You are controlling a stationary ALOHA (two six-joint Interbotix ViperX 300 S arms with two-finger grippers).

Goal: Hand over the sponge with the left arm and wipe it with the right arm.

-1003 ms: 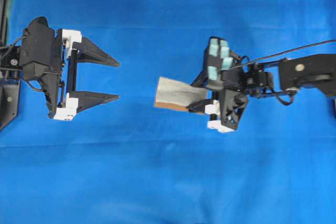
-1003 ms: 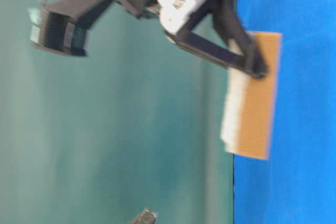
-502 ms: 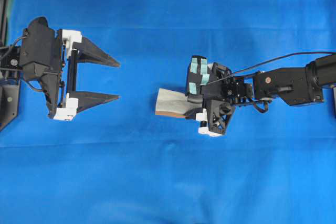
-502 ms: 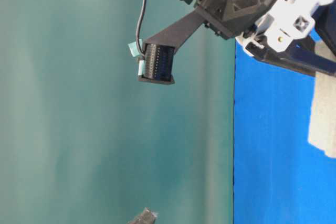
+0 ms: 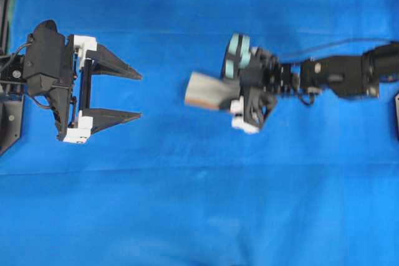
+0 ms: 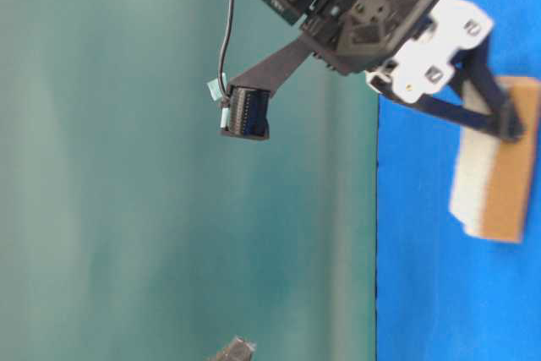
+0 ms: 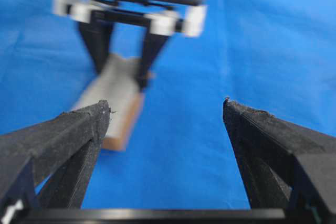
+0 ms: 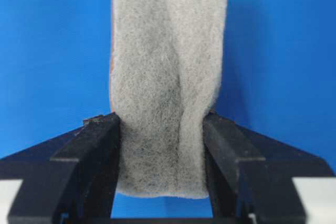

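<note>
While the sponge is held low mid-scene, this is how things lie, left to right.

Left arm (image 5: 53,85): parked at the left edge over the blue bench (image 5: 187,216); plain black housing, white finger mounts.
Left jaws (image 5: 128,95): spread wide, grasping nothing; the two pointed fingers aim right, toward the sponge.
Sponge (image 5: 206,90): right of the left jaws and well apart from them, nearer the middle; grey-white face up, orange-brown layer beneath.
Sponge, wrist view: the pad is pinched at its near end, and its grey face buckles into a lengthwise crease between the fingers.
Right jaws (image 8: 163,145): clenched on the sponge, one finger at each long side.
Right arm (image 5: 336,76): reaches in from the right; teal patches on its housing; slightly blurred.
Height: from the side view I cannot tell whether the sponge touches the bench.
Risk, as a judgement: the grip holds only one end, so dragging the free end could fold the pad or twist it out.
Risk, second: pressing too lightly would leave the pad skimming above the bench.
</note>
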